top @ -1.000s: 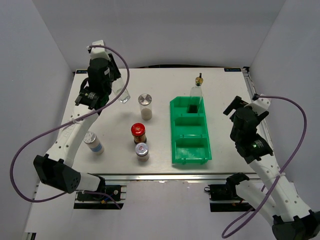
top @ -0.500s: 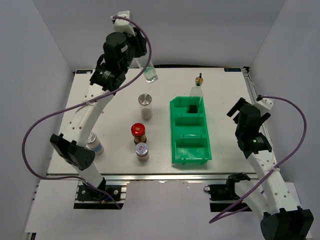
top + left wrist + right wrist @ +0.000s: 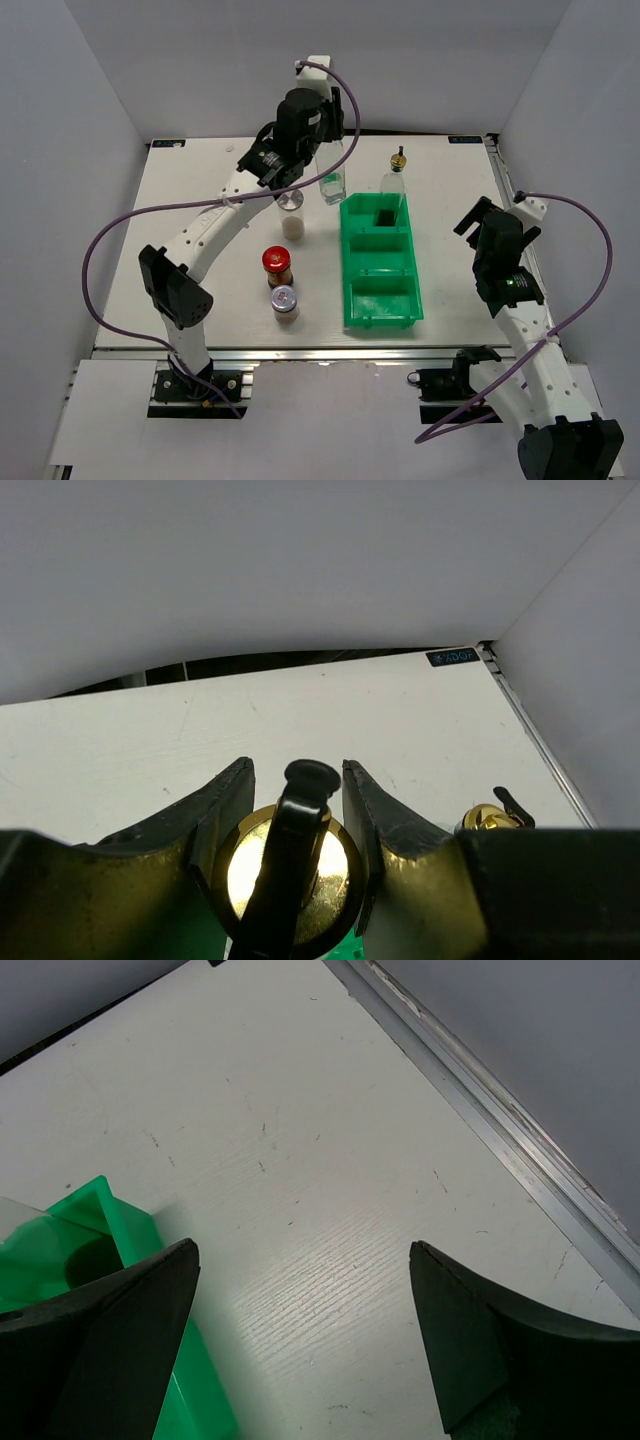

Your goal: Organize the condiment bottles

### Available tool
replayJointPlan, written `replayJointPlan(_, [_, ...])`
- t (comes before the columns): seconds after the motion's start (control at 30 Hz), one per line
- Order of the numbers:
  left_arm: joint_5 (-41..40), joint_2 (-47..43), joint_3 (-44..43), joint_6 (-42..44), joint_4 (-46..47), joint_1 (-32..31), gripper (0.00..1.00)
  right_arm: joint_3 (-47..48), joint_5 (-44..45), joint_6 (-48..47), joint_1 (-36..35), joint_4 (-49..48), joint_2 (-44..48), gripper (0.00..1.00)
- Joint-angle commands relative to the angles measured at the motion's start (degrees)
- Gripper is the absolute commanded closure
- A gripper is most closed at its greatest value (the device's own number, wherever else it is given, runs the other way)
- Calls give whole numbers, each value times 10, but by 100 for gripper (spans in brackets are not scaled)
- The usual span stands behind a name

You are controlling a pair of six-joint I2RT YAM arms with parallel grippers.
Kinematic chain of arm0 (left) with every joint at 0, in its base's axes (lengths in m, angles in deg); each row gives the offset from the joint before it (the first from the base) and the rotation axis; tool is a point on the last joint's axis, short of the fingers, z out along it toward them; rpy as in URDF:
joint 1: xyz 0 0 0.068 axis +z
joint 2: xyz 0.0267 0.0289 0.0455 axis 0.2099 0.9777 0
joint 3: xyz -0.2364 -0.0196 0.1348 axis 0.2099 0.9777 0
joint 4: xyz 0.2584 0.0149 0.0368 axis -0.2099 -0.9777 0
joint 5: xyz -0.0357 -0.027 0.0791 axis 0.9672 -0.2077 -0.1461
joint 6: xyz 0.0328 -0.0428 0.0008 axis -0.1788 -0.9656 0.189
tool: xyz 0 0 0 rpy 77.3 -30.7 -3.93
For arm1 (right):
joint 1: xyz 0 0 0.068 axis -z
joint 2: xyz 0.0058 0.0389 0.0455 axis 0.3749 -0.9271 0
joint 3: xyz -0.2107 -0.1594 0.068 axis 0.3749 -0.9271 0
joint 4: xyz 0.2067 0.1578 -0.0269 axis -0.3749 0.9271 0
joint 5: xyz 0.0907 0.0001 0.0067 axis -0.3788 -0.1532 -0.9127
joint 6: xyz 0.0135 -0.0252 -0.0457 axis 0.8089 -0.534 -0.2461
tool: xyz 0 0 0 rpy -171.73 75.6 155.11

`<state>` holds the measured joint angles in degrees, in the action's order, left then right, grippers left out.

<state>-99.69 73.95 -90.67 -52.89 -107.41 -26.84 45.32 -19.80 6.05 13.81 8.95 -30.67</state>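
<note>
Since a second ago, a long swing rightward by the left arm (image 3: 215, 215), from the far left of the table (image 3: 200, 170) to just left of the bin's (image 3: 352, 275) far end. Carried along in the left gripper (image 3: 327, 150), pinched tight at the gold spout between both fingers (image 3: 225, 805): a tall clear bottle (image 3: 332, 182), held up just beside the bin's far left corner. Hardly any shift on the right: right gripper (image 3: 468, 218) near the table's right edge, spread wide with nothing between, bare tabletop and part of the green bin below it in the wrist view.

White table, faintly scuffed, with a metal rail (image 3: 470, 1100) along the right edge. Plain grey walls (image 3: 300, 60) at back and sides.

Second bottle (image 3: 394, 182) upright in the bin's far compartment, same place as before. Silver jar (image 3: 293, 222) right under the left arm, partly covered by it. Red-capped jar (image 3: 276, 262) and another silver jar (image 3: 285, 298) mid-table, close together, left of the bin. Behind the arm's elbow now, out of sight, the near-left jar seen earlier. Purple cable (image 3: 120, 230) looping over the left side.
</note>
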Motion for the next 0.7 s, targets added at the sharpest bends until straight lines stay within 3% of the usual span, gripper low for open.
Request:
replayJointPlan(0.0, [-23,-34,25,-16,79,-14,100,-6,-5,-1,5,-24,3,11])
replayJointPlan(0.2, [-21,-20,63,-33,116,-24,100,-12,-14,-7,6,-29,10,11])
replayJointPlan(0.67, [-34,27,56,-33,138,-42,100,-21,-23,-18,10,-40,15,11])
